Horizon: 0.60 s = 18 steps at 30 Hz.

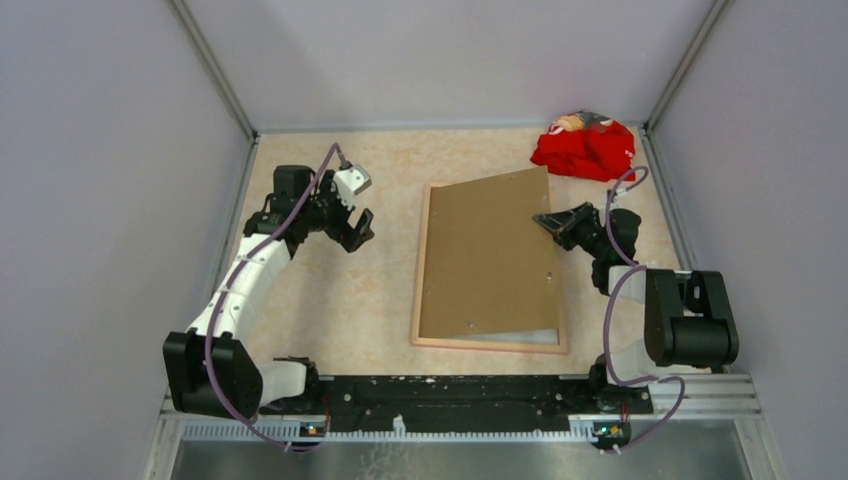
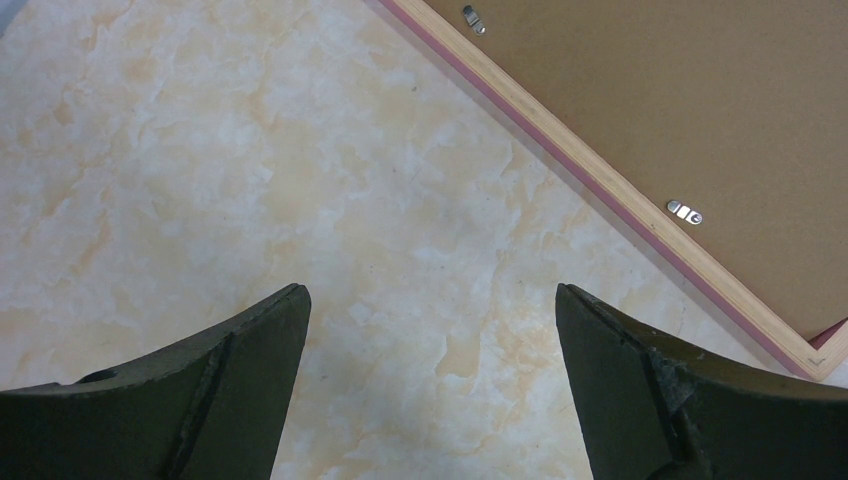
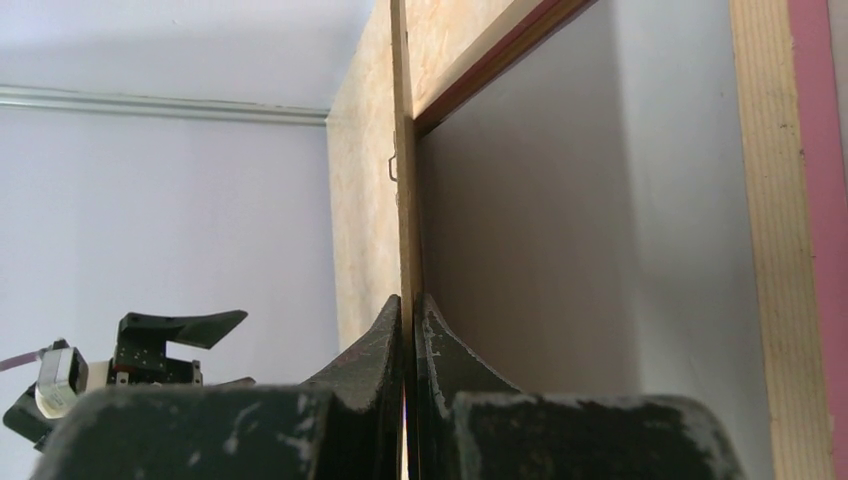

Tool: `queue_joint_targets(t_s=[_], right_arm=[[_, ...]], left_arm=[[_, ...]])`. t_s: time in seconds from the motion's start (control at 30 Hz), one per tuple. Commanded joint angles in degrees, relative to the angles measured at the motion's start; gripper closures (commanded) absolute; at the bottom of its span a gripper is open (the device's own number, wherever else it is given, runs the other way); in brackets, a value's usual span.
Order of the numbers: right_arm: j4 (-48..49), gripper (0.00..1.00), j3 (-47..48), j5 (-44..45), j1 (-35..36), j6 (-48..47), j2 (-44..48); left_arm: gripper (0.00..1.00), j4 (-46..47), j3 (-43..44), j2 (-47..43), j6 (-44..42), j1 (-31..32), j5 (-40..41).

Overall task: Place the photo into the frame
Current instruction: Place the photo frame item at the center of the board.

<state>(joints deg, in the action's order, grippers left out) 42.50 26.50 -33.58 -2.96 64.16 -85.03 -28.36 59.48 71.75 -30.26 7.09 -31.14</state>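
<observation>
Top external showed you the frame [image 1: 422, 270] lying back-up mid-desk [image 1: 330, 300], pale wood rails up. The board [image 1: 490, 250] sat skewed on it, far-right corner past the rail, right edge raised. Right gripper [image 1: 545, 221] was pinched shut on that right edge. Left gripper [image 1: 357, 230] hung over bare desk just left of the frame, spread wide, holding nothing. A red cloth [image 1: 583, 148] lay bunched in the far-right corner, close to the frame.

Right wrist: you saw the gripper [image 3: 408, 305] clamped on the board [image 3: 404, 200], seen edge-on. Under it a plain pale sheet filled the frame's opening, prob. the photo [image 3: 560, 260] white side up; no print side in view. The frame [image 3: 765, 250] showed wood, w/ pink on its outer side.

Left wrist: gripper [image 2: 430, 380] wide apart over marbled desk [image 2: 300, 150]. The frame [image 2: 600, 175] crossed upper right, board [image 2: 700, 100] inside it, two metal clips [image 2: 685, 212] along the rail.
</observation>
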Motion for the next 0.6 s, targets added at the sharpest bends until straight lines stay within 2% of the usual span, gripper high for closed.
queue_joint_targets(t_s=[0.0, 0.13, 0.43, 0.57], right_arm=[[5.6, 1.0, -0.86, 0.91, 1.63, 0.37, -0.13], [2.82, 1.0, 0.02, 1.62, 2.6, -2.42, -0.45], [1.88, 1.0, 1.06, 10.81, 12.66, -3.09, -2.79], [1.74, 0.93, 3.81, 13.49, 16.56, -2.9, -5.88]], left_arm=[[0.02, -0.18, -0.66, -1.68, -1.24, -0.26, -0.25], [0.02, -0.35, -0.68, -1.63, -1.53, -0.24, -0.07], [0.02, 1.09, -2.37, 0.07, -1.14, -0.26, 2.18], [0.02, 0.43, -2.48, 2.19, -1.12, -0.32, 4.52]])
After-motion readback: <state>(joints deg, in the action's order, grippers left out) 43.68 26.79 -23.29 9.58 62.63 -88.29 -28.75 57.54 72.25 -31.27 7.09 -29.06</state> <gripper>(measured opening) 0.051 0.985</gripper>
